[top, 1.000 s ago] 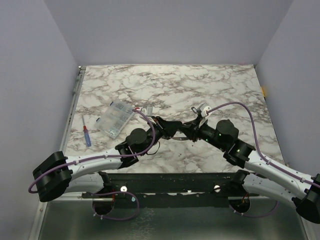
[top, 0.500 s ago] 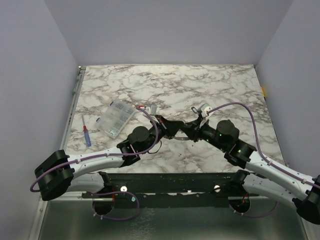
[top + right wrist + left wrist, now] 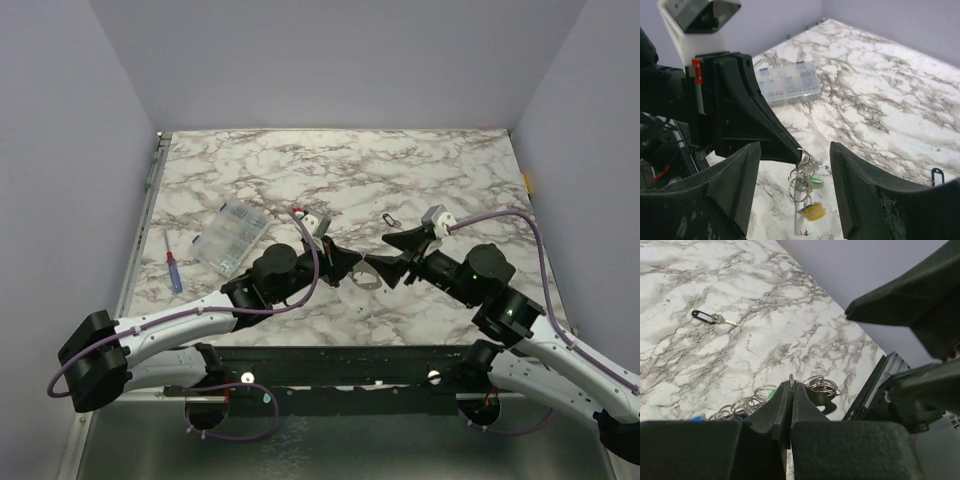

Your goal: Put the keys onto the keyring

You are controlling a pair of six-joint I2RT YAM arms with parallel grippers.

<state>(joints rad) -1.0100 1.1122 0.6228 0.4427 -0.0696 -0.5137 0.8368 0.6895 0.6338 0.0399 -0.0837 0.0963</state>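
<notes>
Presently the left gripper [image 3: 791, 392] is pressed fully together, its tips pinching a thin wire turn of the keyring [image 3: 800, 176] and holding it off the marble table [image 3: 440, 170]. The rest of the keyring's coils hang just below that pinch. The keys [image 3: 812, 210] dangle under the coils, a green head above a yellow one. Whether they are threaded on or merely caught cannot be told.

The right gripper [image 3: 390, 255] faces the keyring from the opposite side, jaws spread wide and gripping nothing; the coils hang in the gap between its fingers [image 3: 735, 185].

Beyond the keyring a key with a black tag lies flat, well apart. The clear compartment box [image 3: 230, 238] sits well apart on the keyring's left-arm side.

Assessment: the step in hand appears to be a two-handed hold. The right jaws should close on a neighbouring coil, not the pinched one. Close slowly and keep the left pinch firm, since the wire is thin and could slip or spring free.
</notes>
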